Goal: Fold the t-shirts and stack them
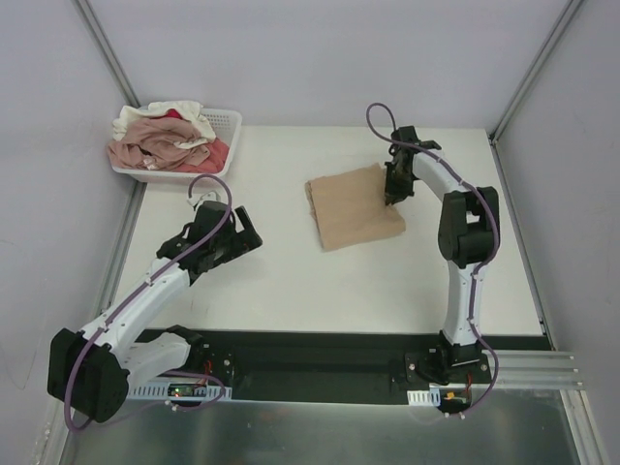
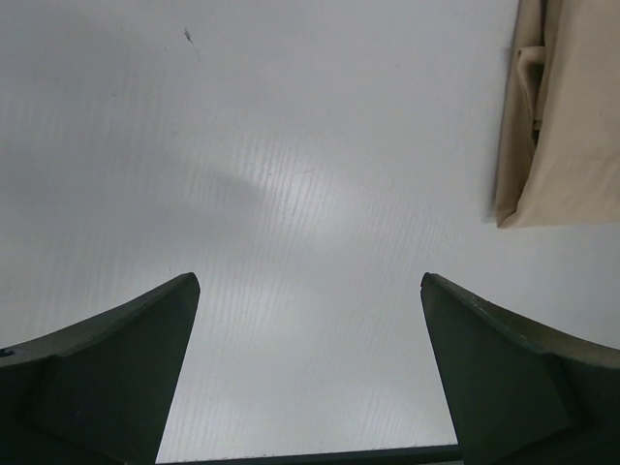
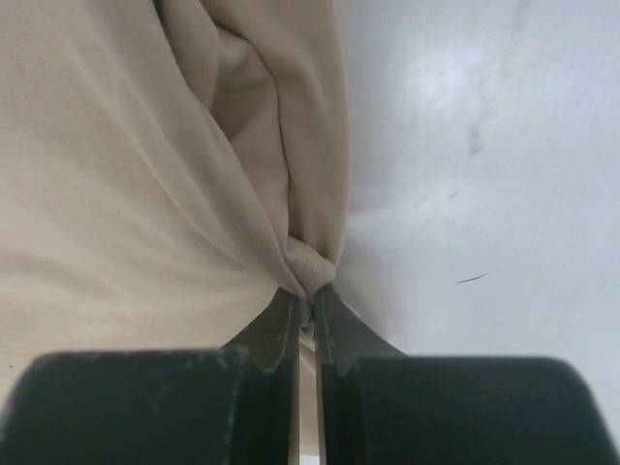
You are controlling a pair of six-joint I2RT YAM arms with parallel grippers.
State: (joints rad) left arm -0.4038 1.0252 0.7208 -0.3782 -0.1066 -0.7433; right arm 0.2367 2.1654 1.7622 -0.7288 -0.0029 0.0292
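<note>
Right gripper (image 3: 310, 295): jaws closed nearly flat together, nipping a small bunched fold of the tan t-shirt (image 3: 145, 194) right at the tips. The bite sits on the cloth's edge, where fabric gives way to bare table (image 1: 291, 281). An edge hold of this kind suits lifting or dragging one layer over the rest, so this reads as the start of a further fold or a straightening pull; judgement only. Creases fan out from the pinch across the cloth, which suggests light tension already in the fabric. In the top view the shirt lies as a compact, roughly rectangular packet a little right of the table's middle, the right arm reaching over its far right corner. The bite is shallow, so it could slip if pulled fast. Left gripper (image 2: 310, 281): fingers spread wide, holding nothing, hovering above bare table with the packet's near edge just visible at the upper right of its wrist view. It is parked well apart from the shirt, probably to leave the right arm room. Pile of other t-shirts (image 1: 160, 140), pink, cream and red, lies heaped unfolded in the white basket (image 1: 231, 120) at the far left corner, awaiting their turn.
</note>
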